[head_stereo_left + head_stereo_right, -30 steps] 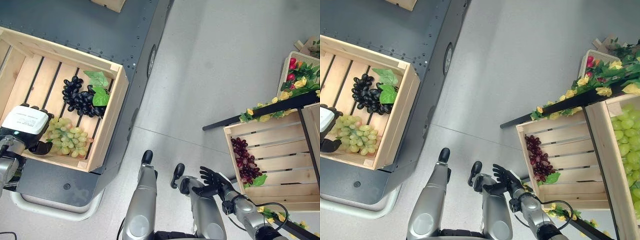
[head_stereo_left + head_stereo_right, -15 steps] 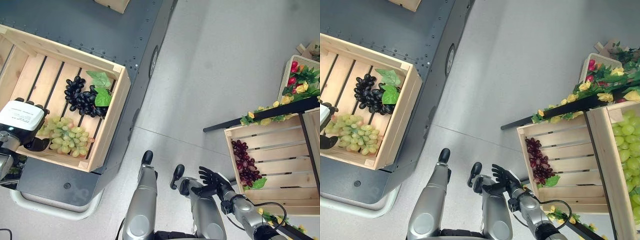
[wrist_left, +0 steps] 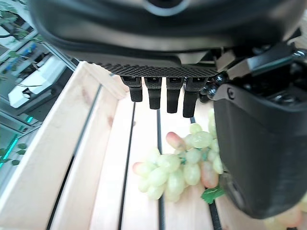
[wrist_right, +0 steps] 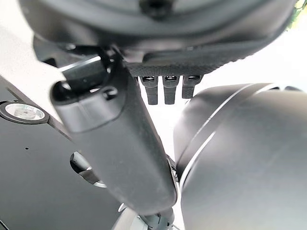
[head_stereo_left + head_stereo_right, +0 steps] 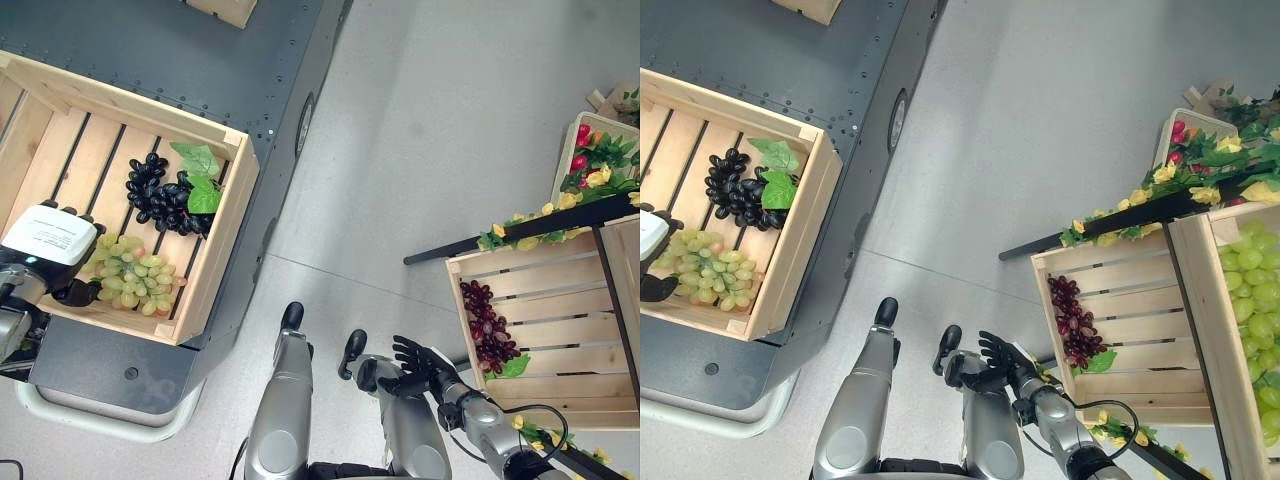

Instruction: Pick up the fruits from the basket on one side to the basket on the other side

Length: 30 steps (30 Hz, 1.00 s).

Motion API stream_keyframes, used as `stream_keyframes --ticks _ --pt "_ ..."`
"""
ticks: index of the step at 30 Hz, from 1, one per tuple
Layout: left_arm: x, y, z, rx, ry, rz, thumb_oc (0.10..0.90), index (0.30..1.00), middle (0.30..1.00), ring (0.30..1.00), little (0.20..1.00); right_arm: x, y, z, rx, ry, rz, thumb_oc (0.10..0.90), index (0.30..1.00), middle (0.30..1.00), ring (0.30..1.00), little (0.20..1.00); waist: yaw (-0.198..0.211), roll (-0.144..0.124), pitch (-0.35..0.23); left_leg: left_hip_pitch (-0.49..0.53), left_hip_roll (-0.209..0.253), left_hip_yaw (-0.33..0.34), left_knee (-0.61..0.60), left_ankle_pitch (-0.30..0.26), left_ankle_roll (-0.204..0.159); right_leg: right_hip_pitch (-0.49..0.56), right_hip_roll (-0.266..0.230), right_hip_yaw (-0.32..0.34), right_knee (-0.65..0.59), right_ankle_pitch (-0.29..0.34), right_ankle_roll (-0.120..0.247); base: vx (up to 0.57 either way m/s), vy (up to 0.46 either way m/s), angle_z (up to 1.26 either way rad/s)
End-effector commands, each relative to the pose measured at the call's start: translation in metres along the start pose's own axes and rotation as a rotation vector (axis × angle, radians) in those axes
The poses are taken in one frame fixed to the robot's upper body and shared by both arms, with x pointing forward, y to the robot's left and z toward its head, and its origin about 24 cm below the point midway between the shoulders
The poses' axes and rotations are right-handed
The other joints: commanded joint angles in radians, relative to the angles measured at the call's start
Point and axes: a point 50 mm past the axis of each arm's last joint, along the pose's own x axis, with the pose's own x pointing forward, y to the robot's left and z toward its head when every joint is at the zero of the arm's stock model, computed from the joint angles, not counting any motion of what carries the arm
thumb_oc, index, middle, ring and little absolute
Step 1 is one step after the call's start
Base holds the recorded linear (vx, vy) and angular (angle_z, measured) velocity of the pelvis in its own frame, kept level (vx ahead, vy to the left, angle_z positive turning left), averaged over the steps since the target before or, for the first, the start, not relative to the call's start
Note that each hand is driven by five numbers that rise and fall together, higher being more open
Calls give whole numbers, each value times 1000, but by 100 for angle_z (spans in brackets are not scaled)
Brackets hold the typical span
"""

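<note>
We see two wooden crates: the left crate (image 5: 215, 245) on a dark surface (image 5: 150, 60), the right crate (image 5: 560, 330) holding red grapes (image 5: 485, 325). Black grapes (image 5: 160, 200) lie deeper in the left one. The green grapes (image 5: 130, 280) lie just beside our left robot hand (image 5: 50, 245), toward the crate's near wall, long axis running sideways. Its fingers hang straight and apart, seemingly above the bunch. Our right robot hand (image 5: 420, 362) idles open, well apart.
</note>
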Motion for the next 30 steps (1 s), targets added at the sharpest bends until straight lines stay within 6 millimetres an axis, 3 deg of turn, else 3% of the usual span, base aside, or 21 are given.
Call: stream_keyframes --ticks 1,12,19,20,21,24,26,29,30 --pt "4 30 -38 21 186 98 800 900 900 900 900 -9 -9 -1 33 -52 -4 800 900 900 900 900 1 28 -10 -2 -76 102 -75 30 68 69 51 -30 -54 53 -21 0 0 0" --pt "18 28 -20 -17 239 105 800 900 900 900 900 -6 -5 4 38 -73 2 800 900 900 900 900 -8 0 -10 6 -71 93 -94 34 73 53 51 -27 -57 63 -15 0 0 0" --pt "21 22 -10 -53 230 91 800 900 900 900 900 -5 -7 8 31 -75 -6 800 900 900 900 900 -14 1 -10 6 -71 94 -94 32 71 51 50 -19 -58 62 -16 0 0 0" --pt "22 21 -8 -58 222 85 736 804 804 804 804 -5 -8 8 29 -76 -7 800 900 900 900 900 -14 3 -10 9 -71 93 -95 30 73 48 48 -21 -52 59 -16 0 0 0" --pt "21 17 -5 -65 223 81 626 639 639 639 639 -5 -8 7 28 -74 -8 800 900 900 900 900 -15 4 -10 14 -73 92 -99 32 71 50 48 -20 -53 60 -15 0 0 0" --pt "20 12 1 -73 215 69 595 592 592 592 592 -5 -8 8 16 -74 -5 800 900 900 900 900 -20 5 -10 16 -72 93 -106 40 67 53 49 -16 -63 65 -15 0 0 0" --pt "20 12 0 -83 217 58 615 622 622 622 622 -5 -10 10 20 -77 -15 800 900 900 900 900 -19 7 -10 15 -70 94 -113 45 67 48 47 -18 -63 65 -15 0 0 0" --pt "21 10 0 -105 217 30 800 900 900 900 900 -5 -12 11 13 -79 -16 800 900 900 900 900 -20 8 -10 15 -69 92 -119 47 66 45 47 -20 -63 63 -17 0 0 0" --pt "21 9 0 -112 223 18 800 900 900 900 900 -5 -12 11 14 -79 -18 800 900 900 900 900 -21 8 -10 13 -68 91 -118 47 65 44 48 -22 -60 61 -18 0 0 0"
